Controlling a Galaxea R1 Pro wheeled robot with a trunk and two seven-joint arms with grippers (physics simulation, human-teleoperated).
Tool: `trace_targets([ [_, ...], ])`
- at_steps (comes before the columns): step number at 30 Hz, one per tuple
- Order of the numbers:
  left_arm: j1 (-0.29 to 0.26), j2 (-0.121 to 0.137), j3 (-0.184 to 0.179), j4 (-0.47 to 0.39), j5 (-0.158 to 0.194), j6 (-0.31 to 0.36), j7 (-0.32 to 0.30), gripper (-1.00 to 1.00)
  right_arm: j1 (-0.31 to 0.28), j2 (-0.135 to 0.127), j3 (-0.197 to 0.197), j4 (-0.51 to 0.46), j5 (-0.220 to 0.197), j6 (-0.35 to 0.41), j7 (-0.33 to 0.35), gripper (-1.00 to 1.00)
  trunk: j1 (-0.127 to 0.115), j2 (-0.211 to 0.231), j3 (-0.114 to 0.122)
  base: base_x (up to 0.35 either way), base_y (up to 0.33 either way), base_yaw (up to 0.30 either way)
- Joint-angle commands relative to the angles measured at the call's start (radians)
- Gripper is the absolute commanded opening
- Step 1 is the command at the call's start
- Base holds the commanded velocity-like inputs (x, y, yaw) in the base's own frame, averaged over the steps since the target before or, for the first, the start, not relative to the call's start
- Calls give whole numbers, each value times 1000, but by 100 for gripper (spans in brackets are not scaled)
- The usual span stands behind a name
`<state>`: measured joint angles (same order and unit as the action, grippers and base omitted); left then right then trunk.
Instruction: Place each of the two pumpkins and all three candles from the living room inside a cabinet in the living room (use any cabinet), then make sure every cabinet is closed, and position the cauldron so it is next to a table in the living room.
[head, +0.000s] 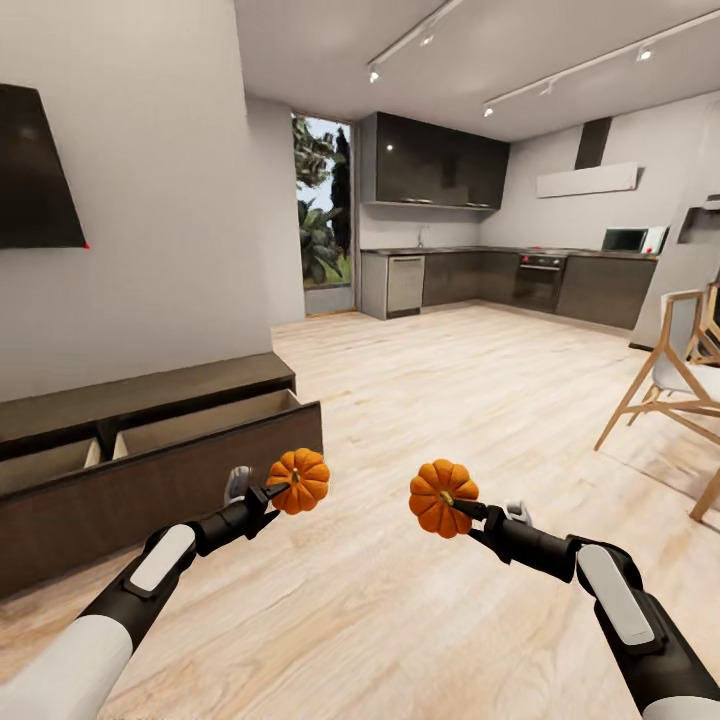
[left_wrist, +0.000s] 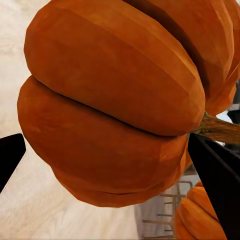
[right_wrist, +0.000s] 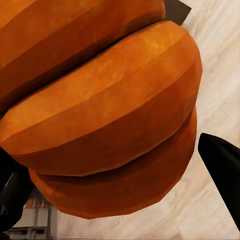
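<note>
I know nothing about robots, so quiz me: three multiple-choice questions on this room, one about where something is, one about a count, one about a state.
1. Where is the dark cabinet in the head view?
A. To the left, under the TV
B. Among the kitchen units at the back
C. Beside the wooden chair on the right

2. How many pumpkins are being held?
A. None
B. One
C. Two

3. How is the cabinet's drawer?
A. Shut flush
B. Pulled open
C. Taken out and lying on the floor

Answers:
1 A: it runs along the left wall below the black TV.
2 C: the left gripper holds the left pumpkin and the right gripper holds the right pumpkin.
3 B: its front stands out from the body, showing pale compartments inside.
</note>
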<state>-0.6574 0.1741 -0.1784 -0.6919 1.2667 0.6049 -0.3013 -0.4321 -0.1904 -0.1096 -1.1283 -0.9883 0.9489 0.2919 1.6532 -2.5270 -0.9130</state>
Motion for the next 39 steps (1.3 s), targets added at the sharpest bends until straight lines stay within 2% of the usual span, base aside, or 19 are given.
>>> trace_targets([
  [1,-1,0,-3,0,13,3,-2,-100,-1,0,-2,-1,-10,7,6,-100,0,-1,0,143,-92,286],
  [33,-2,-3,-4,1,11,2,-1,-100,-1,-1,-2,-1,-10,7,6,-100,0,-1,13,176,-120,286],
  [39,-2,-2,-3,2,11,2,-1,-100,-1,-1,-2,-1,-10,7,6,-100,0,-1,15,58,-57,286],
])
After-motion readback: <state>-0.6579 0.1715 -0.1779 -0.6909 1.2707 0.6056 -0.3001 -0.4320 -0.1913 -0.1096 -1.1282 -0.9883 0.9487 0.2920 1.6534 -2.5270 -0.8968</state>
